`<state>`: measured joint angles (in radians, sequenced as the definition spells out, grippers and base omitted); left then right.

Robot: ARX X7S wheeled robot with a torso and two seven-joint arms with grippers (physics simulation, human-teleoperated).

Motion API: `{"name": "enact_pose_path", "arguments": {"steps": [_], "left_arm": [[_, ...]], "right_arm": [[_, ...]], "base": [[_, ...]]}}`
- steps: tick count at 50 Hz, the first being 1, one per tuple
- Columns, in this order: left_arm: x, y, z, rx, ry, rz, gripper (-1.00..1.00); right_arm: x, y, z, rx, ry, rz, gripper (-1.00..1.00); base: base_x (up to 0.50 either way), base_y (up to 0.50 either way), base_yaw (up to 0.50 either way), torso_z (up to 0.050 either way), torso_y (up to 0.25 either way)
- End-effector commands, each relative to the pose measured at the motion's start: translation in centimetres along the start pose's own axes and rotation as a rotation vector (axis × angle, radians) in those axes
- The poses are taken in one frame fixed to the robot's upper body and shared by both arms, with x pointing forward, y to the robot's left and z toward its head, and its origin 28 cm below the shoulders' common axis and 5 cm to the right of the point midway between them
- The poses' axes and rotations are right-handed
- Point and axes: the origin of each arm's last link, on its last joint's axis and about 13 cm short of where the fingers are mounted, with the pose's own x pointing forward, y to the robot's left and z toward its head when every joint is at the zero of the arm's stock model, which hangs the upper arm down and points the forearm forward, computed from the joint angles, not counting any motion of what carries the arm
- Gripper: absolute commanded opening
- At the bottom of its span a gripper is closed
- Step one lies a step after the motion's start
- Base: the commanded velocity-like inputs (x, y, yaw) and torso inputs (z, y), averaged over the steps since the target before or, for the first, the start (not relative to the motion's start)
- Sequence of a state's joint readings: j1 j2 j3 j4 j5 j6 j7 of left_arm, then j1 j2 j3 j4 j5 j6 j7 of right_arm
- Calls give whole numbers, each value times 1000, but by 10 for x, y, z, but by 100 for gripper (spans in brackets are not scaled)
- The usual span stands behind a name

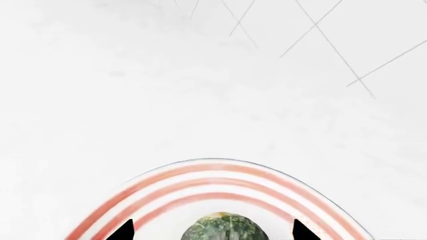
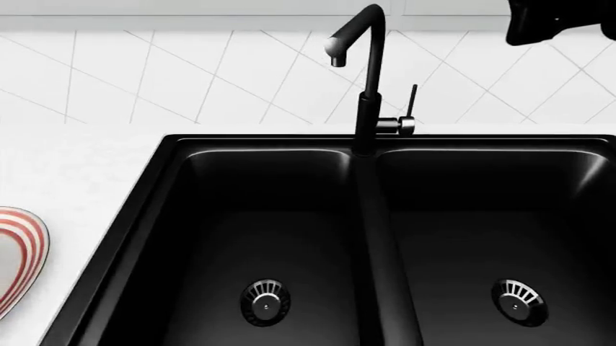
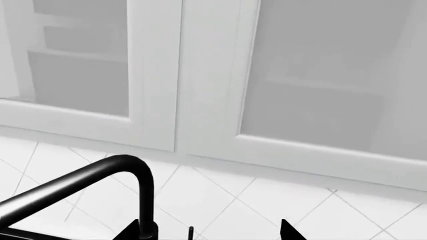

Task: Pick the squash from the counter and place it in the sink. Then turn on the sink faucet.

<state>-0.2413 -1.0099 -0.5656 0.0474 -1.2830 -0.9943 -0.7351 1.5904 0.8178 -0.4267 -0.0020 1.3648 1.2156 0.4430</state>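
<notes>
We saw the squash (image 1: 225, 227) sitting on a plate (image 1: 220, 172), not in the sink (image 2: 154, 187). In the left wrist view it lay between the two black fingertips (image 1: 123, 231) of the left gripper (image 1: 213, 231), which stood spread apart on either side of it without touching it. The plate lay on the white table (image 1: 200, 90), with open, bare marble beyond its rim up to the tiled wall (image 1: 320, 30).

In the head view only the plate's edge showed at the far left, well apart from the sink's left rim, with bare table between. The sink was matte black and rectangular, with two basins split by a centre divider (image 2: 380, 252) and a silver strainer (image 2: 265, 301) in each. The faucet (image 2: 368, 79) rose from the back of the divider, slim and black, with a curved spout, silver tip and a thin lever (image 2: 411, 104) standing upright at its right.

The right gripper (image 3: 213, 232) hung high near the faucet's curve, facing white cabinet doors (image 3: 153, 75) with frosted panels; its fingertips stood apart, holding nothing. The squash was dark green and speckled; the plate was white with red rings. We could read no writing anywhere.
</notes>
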Motion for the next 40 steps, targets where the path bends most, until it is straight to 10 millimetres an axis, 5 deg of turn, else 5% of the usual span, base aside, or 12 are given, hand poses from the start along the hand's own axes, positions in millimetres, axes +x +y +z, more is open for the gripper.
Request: {"name": "enact_pose_path", "arguments": {"steps": [1,13,29,30,40], "left_arm": [[9,6,-11,-22,22,13,100],[19,1,-34,-15,76,-31,100],[18,-4,-38,11,86,-83,100],[18,-4,-38,14,84,-81,-100],[18,-5,-38,29,79,-88,-100]], "right_arm": [[1,0,-2,3,3,2,100],[2,1,-4,-1,7,5,100],[2,1,-4,3,7,10,100],[2,1,-4,3,6,11,100],[3,1,-5,4,7,10,100]], "base": [[0,0,0,0,0],[0,0,0,0,0],[0,0,0,0,0],[0,0,0,0,0],[0,0,0,0,0]]}}
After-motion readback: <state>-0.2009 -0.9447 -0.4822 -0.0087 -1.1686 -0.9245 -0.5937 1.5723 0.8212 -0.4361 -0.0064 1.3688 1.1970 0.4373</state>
